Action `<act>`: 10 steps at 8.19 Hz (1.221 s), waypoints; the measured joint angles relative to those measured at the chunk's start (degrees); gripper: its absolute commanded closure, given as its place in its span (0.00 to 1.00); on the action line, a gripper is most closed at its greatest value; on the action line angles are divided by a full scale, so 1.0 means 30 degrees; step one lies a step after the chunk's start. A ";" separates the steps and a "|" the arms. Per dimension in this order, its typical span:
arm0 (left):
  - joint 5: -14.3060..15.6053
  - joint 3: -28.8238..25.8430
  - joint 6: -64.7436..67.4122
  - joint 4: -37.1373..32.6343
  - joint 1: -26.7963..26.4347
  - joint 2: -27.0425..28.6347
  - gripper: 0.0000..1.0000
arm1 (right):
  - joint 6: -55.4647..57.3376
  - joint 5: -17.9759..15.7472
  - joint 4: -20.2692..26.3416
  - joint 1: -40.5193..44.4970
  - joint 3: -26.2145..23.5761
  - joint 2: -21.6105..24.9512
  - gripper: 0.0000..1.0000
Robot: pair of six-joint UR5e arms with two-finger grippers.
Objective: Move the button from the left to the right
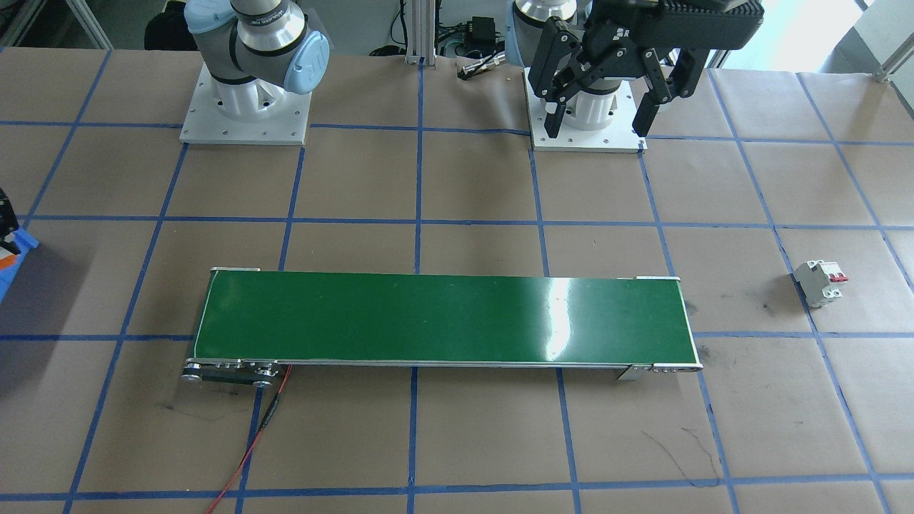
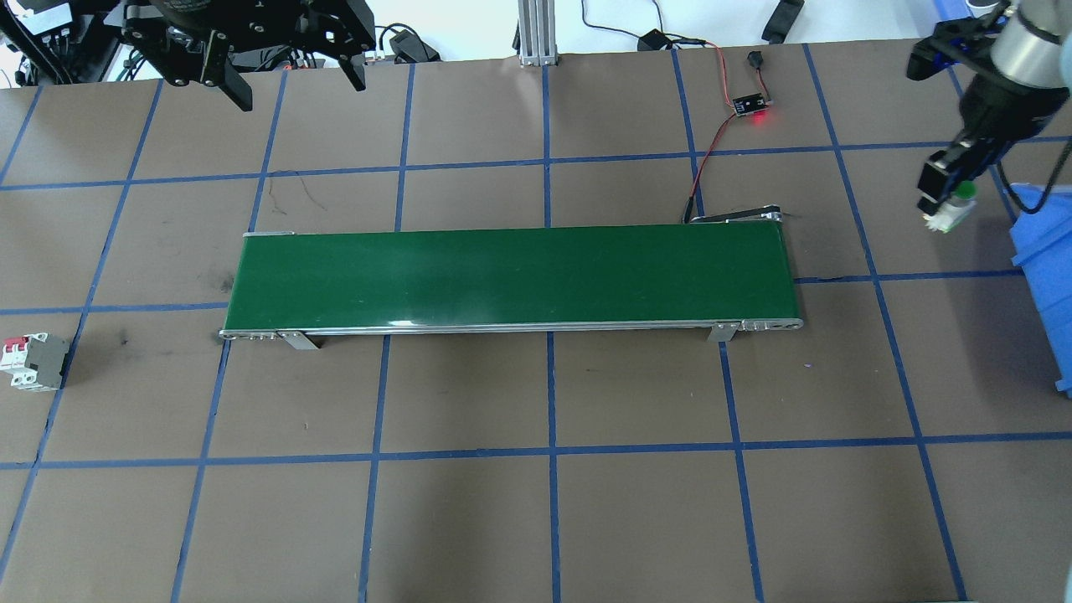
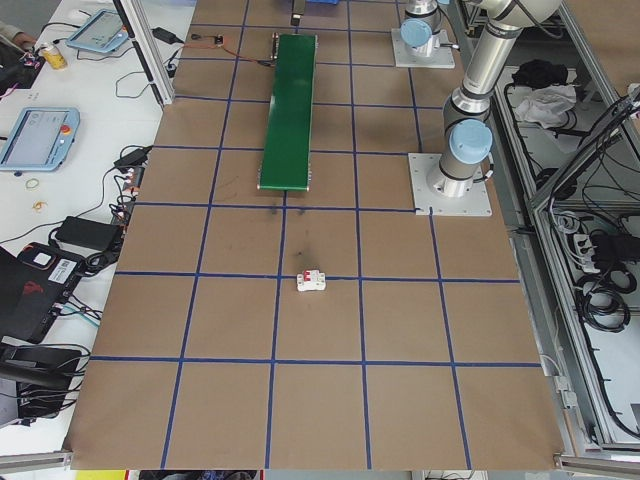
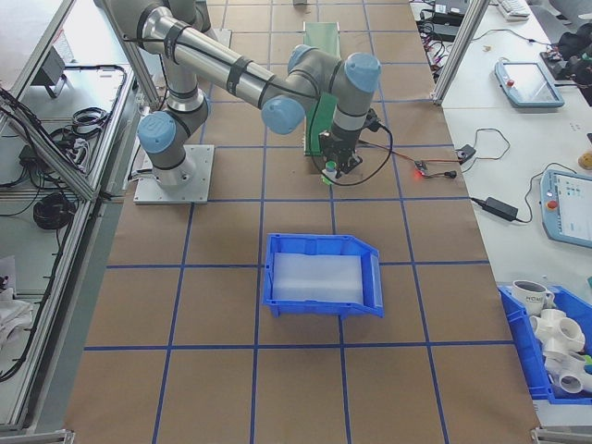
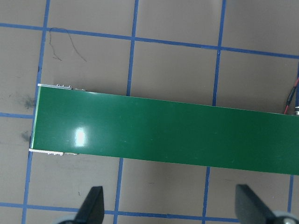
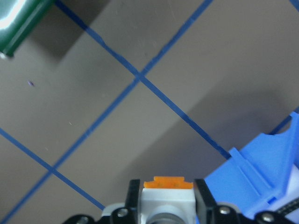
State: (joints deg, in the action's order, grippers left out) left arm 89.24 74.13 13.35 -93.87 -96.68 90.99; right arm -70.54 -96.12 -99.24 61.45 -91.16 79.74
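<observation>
The button [image 2: 953, 209], whitish with a round green cap, hangs above the table just left of the blue bin [image 2: 1045, 268], with my right gripper [image 2: 943, 201] shut on it. In the right wrist view the button's [image 6: 168, 195] orange end faces down between the two fingers [image 6: 134, 198]. The exterior right view shows the button [image 4: 330, 170] under the near arm, beyond the bin's [image 4: 319, 277] far wall. My left gripper [image 2: 300, 90] hangs open and empty high over the table's far left, near its base [image 1: 598, 127]; in the left wrist view its fingertips [image 5: 92, 207] show below the belt's long edge.
A green conveyor belt [image 2: 511, 276] lies across the table's middle, with red and black wires running to a small board [image 2: 751, 105]. A white circuit breaker with red levers [image 2: 33, 362] sits on the brown paper at the left edge.
</observation>
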 measured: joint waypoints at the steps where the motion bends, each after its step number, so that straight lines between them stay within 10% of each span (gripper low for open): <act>1: -0.0005 0.0008 0.0013 0.0000 0.0000 -0.0002 0.00 | -0.3585 -0.0158 -0.0793 -0.1395 0.0001 -0.0063 1.00; 5: -0.0009 0.0057 -0.0039 0.0000 -0.0001 0.0018 0.00 | -1.4877 -0.0131 -0.4028 -0.5989 -0.0055 -0.2371 0.98; 10: -0.0011 0.0298 -0.0012 0.0000 -0.0028 -0.0024 0.00 | -1.8438 -0.0517 -0.6484 -0.6548 -0.0243 -0.5669 0.72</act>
State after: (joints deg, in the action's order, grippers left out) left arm 89.21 75.02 13.31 -93.87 -96.76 90.92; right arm -125.85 -97.67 -118.69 41.81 -91.89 62.74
